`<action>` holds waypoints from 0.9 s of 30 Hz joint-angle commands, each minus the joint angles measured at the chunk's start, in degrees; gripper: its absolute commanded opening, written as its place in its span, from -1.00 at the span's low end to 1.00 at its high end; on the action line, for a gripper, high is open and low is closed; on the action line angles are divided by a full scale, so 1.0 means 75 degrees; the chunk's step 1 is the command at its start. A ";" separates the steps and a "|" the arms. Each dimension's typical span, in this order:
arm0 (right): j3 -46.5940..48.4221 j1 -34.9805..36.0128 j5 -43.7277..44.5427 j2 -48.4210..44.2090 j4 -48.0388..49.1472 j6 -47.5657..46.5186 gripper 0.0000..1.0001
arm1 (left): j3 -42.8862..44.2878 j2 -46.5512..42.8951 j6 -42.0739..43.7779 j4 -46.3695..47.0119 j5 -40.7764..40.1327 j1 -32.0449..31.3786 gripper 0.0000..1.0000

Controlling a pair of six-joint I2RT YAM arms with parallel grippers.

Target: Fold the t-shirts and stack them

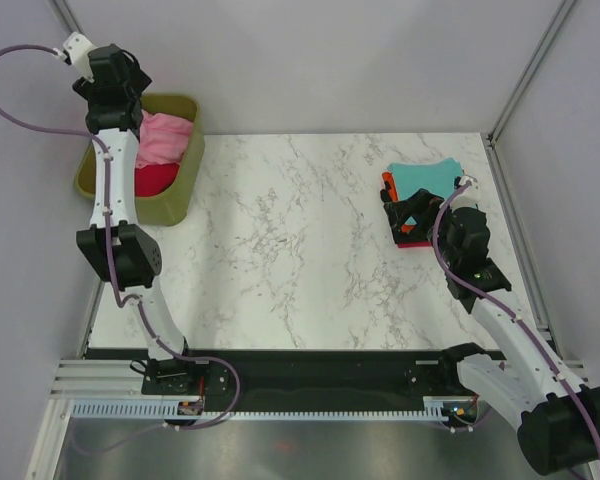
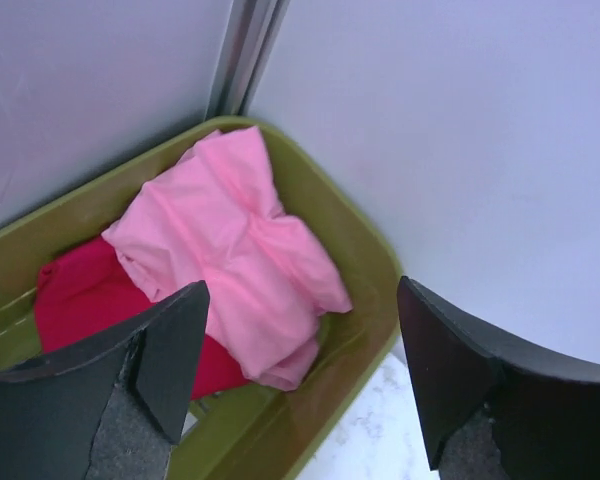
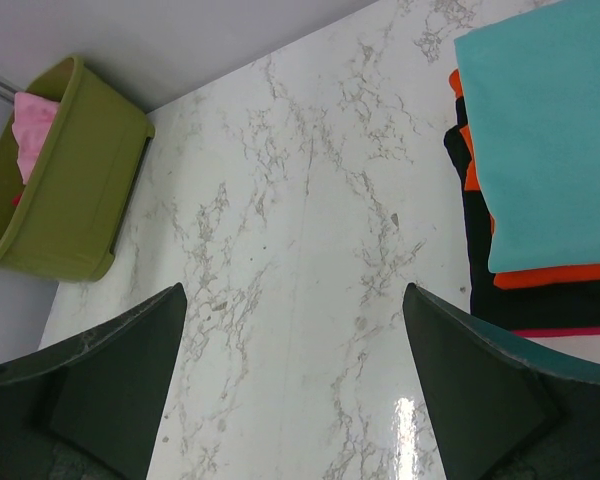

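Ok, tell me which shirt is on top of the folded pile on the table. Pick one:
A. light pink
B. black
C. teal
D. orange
C: the teal shirt lies on top, with the orange shirt and the black shirt showing under its edges.

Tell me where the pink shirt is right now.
In the top view, the pink shirt lies in the green basket at the far left corner of the table, draped over the red shirt.
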 commanded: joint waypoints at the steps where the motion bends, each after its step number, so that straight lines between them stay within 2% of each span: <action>1: 0.0072 -0.0001 -0.0030 0.0029 0.0246 0.0009 0.96 | 0.0013 0.0985 0.0466 -0.0126 -0.0625 0.0027 0.69; 6: 0.0060 -0.0001 -0.0135 0.0029 0.0246 0.0032 0.96 | 0.0154 0.2193 0.0666 -0.0021 -0.0522 0.0214 0.77; 8: 0.0060 -0.0001 -0.0124 0.0029 0.0246 0.0020 0.96 | 0.0154 0.2719 0.0550 -0.0114 -0.0218 0.0425 0.96; 9: 0.0060 -0.0001 -0.0124 0.0029 0.0246 0.0020 0.96 | 0.0177 0.2896 0.0305 -0.0184 -0.0124 0.0507 0.98; 13: 0.0036 -0.0001 -0.0112 -0.0018 0.0223 0.0020 0.96 | 0.0213 0.3412 -0.0212 -0.0396 0.0707 0.0988 0.99; 18: 0.0036 -0.0001 -0.0147 -0.0053 0.0223 0.0056 0.96 | 0.0388 0.4138 -0.0294 -0.0384 0.0849 0.1000 0.92; 20: 0.0036 -0.0001 -0.0135 -0.0053 0.0223 0.0056 0.96 | 0.0400 0.4291 -0.0458 -0.0384 0.1083 0.1000 0.74; 21: 0.0036 -0.0001 -0.0124 -0.0053 0.0223 0.0056 0.96 | 0.0400 0.4373 -0.0470 -0.0384 0.1142 0.1000 0.54; 22: 0.0036 -0.0001 -0.0112 -0.0053 0.0223 0.0044 0.96 | 0.0389 0.4351 -0.0471 -0.0384 0.1166 0.1000 0.29; 23: 0.0036 -0.0001 -0.0112 -0.0053 0.0211 0.0055 0.96 | 0.0331 0.4304 -0.0471 -0.0372 0.1154 0.1000 -0.17; 24: 0.0048 -0.0012 -0.0112 -0.0053 0.0211 0.0044 0.96 | 0.0307 0.4118 -0.0447 -0.0384 0.1120 0.1000 -0.39; 25: 0.0048 -0.0001 -0.0124 -0.0076 0.0200 0.0055 0.96 | 0.0260 0.3942 -0.0447 -0.0384 0.1038 0.1000 -0.74; 27: 0.0060 -0.0012 -0.0124 -0.0088 0.0188 0.0055 0.96 | 0.0038 0.3591 -0.0459 -0.0372 0.0944 0.0988 -0.93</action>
